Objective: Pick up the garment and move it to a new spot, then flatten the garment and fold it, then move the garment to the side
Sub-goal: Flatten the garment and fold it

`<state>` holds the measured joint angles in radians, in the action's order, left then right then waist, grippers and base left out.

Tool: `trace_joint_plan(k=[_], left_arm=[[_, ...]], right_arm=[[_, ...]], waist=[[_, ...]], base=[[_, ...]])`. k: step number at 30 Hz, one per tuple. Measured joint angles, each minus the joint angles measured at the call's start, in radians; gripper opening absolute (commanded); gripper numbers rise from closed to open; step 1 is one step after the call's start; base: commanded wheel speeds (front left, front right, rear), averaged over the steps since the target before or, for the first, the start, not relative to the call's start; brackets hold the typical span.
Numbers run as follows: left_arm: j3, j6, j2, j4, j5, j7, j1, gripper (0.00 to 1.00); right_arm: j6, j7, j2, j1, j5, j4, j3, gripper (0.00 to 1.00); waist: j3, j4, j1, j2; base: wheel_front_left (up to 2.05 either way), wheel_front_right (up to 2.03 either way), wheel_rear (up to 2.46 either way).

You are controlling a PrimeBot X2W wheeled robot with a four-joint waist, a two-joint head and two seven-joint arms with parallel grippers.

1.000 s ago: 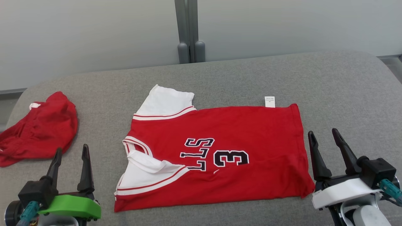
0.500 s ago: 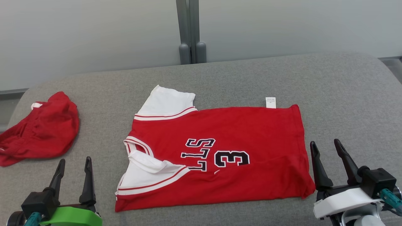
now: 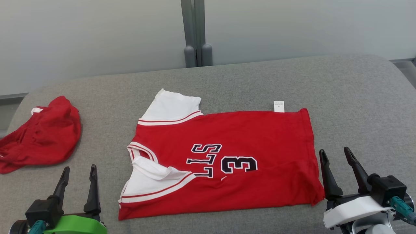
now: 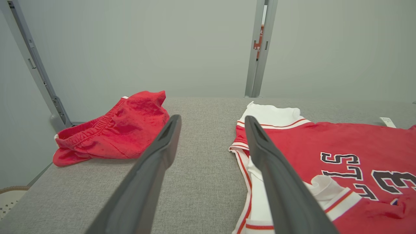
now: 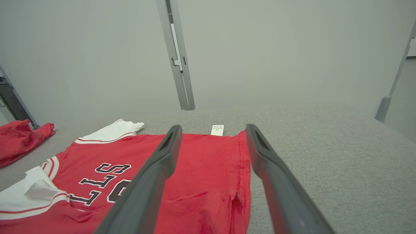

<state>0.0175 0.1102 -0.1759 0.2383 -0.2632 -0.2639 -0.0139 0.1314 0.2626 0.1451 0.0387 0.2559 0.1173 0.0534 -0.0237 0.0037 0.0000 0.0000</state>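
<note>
The garment (image 3: 247,143) is a red jersey with white sleeves and black lettering, lying spread flat on the grey table (image 3: 357,97), collar to the left; it also appears in both wrist views (image 4: 341,143) (image 5: 201,169). My left gripper (image 3: 79,169) stands open at the lower left, apart from the jersey's collar end. At the lower right my right gripper (image 3: 334,151) is open too, just off the jersey's hem. Nothing sits between either pair of fingers.
Red shorts (image 3: 39,133) lie crumpled at the table's left edge, also seen in the left wrist view (image 4: 113,130). A grey post (image 3: 196,32) rises behind the table against a pale wall. Bare table surface extends to the right and back.
Both grippers have drawn back toward the bottom of the head view, the left one more. The jersey and shorts lie as before.
</note>
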Motion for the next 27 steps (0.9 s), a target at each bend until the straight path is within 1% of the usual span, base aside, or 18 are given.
trace_joint_plan(k=[10, 12, 14, 18, 21, 22, 27], left_arm=[[0.005, 0.005, 0.012, 0.016, 0.008, 0.000, 0.000, 1.00], [0.011, 0.006, 0.011, 0.025, -0.002, 0.000, 0.010, 1.00], [0.006, 0.010, -0.001, 0.036, -0.008, 0.000, 0.043, 1.00], [-0.030, 0.016, -0.063, 0.060, -0.012, 0.008, 0.197, 1.00], [-0.082, 0.017, -0.122, 0.091, -0.018, 0.035, 0.346, 1.00], [-0.109, 0.018, -0.140, 0.096, -0.021, 0.042, 0.402, 1.00], [-0.274, 0.019, -0.205, 0.175, -0.122, 0.106, 0.678, 1.00]], right_arm=[[0.000, 0.000, -0.001, -0.007, -0.003, 0.001, 0.008, 1.00], [0.000, 0.000, 0.000, -0.031, 0.000, 0.004, 0.008, 1.00], [0.000, 0.000, 0.010, -0.074, 0.000, 0.010, 0.023, 1.00], [0.000, -0.003, 0.045, -0.208, -0.003, 0.065, 0.047, 1.00], [0.000, -0.043, 0.077, -0.330, -0.004, 0.127, 0.052, 1.00], [0.000, -0.065, 0.088, -0.379, -0.006, 0.153, 0.058, 1.00], [0.000, -0.178, 0.116, -0.599, -0.003, 0.288, 0.083, 1.00]], waist=[[0.007, -0.005, 0.0000, 0.0000], [0.016, -0.009, 0.0000, 0.0000], [0.028, -0.014, 0.0000, 0.0000], [0.071, -0.024, 0.0000, 0.0000], [0.114, -0.031, 0.0000, 0.0000], [0.132, -0.034, 0.0000, 0.0000], [0.230, -0.049, 0.0001, 0.0000]], base=[[0.00, 0.00, 0.00], [0.00, 0.00, 0.00], [0.00, 0.00, 0.00], [0.00, 0.00, 0.00], [0.00, 0.00, 0.00], [0.00, 0.00, 0.00], [0.00, 0.00, 0.00]])
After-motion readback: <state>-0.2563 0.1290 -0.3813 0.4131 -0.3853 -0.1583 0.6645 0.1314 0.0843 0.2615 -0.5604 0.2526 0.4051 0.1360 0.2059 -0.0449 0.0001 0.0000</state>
